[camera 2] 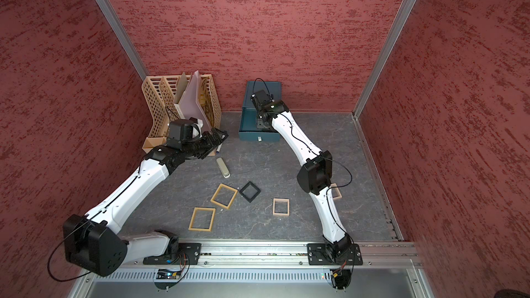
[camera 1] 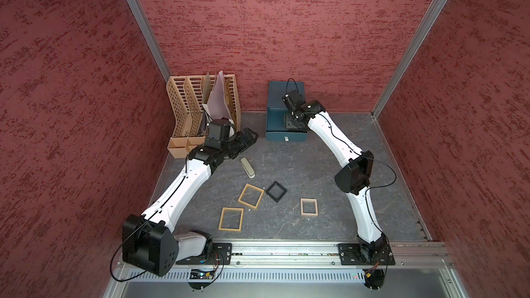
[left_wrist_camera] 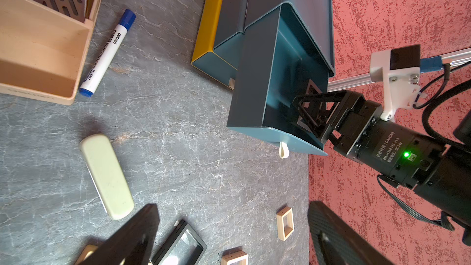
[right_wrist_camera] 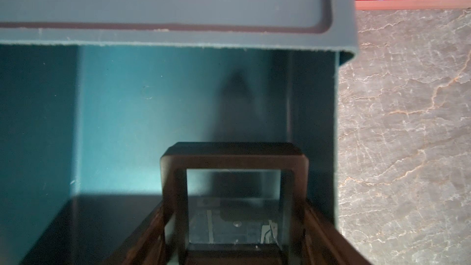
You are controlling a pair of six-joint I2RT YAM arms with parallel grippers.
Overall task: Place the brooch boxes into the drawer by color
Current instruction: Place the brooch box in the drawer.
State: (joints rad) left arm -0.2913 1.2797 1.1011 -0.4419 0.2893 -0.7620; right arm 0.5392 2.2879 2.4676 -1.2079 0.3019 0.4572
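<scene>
Holding the black brooch box (right_wrist_camera: 234,156) inside the open drawer (left_wrist_camera: 252,93), near one side wall; right gripper (left_wrist_camera: 307,113) is pinching its opposite edges. I am aiming to seat it flat before releasing; left gripper (camera 1: 253,136) is hanging spread, empty.

I see a tan plastic file rack with slotted walls (camera 1: 186,104) at ten o'clock on the grey marble-look table top (camera 1: 301,173), right in the back corner. White and brown paper sheets (camera 1: 217,96) stand tilted in it. A low open tan tray (left_wrist_camera: 38,47) sits at its front. A white marker pen with a blue cap (left_wrist_camera: 108,52) lies just beside that tray. A pale oblong block with round ends (camera 1: 247,167) lies flat at six o'clock from the pen, near it but not touching. Rough red walls (camera 1: 286,24) stand all around.
</scene>
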